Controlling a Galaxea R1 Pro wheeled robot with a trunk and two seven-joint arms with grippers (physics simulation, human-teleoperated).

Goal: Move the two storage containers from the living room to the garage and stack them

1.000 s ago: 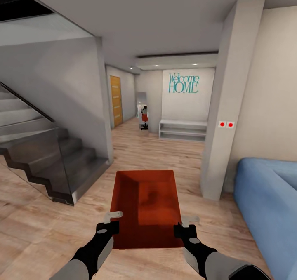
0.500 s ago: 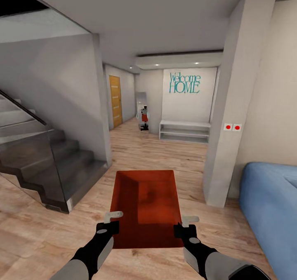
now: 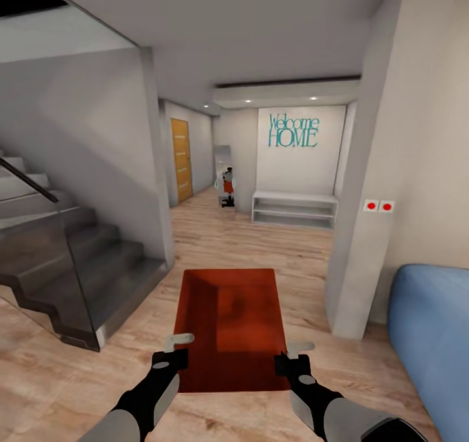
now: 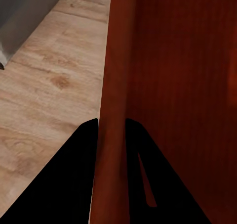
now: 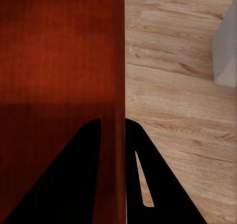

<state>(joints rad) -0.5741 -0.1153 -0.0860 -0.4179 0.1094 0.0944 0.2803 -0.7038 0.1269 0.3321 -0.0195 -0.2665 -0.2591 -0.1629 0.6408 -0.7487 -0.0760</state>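
Observation:
One orange-red storage container (image 3: pixel 231 325) hangs level in front of me above the light wood plank floor of the living room. My left gripper (image 3: pixel 177 345) is shut on its left wall, and my right gripper (image 3: pixel 294 352) is shut on its right wall. The left wrist view has that wall (image 4: pixel 114 110) pinched between the two dark fingers (image 4: pixel 74 179). The right wrist view has the other wall (image 5: pixel 118 85) held the same way between its fingers (image 5: pixel 86 169). The box is open-topped and has nothing in it.
A grey staircase with a glass panel (image 3: pixel 58 260) stands at the left. A pale pillar with two red switches (image 3: pixel 365 201) and a blue sofa (image 3: pixel 433 338) stand at the right. Ahead, a wood-floored hallway leads to a white shelf (image 3: pixel 294 209) and an orange-brown door (image 3: pixel 181 159).
The whole view has shifted: the stairs slide left, the pillar and sofa slide right and all draw nearer. The container and both grippers keep their place in the picture.

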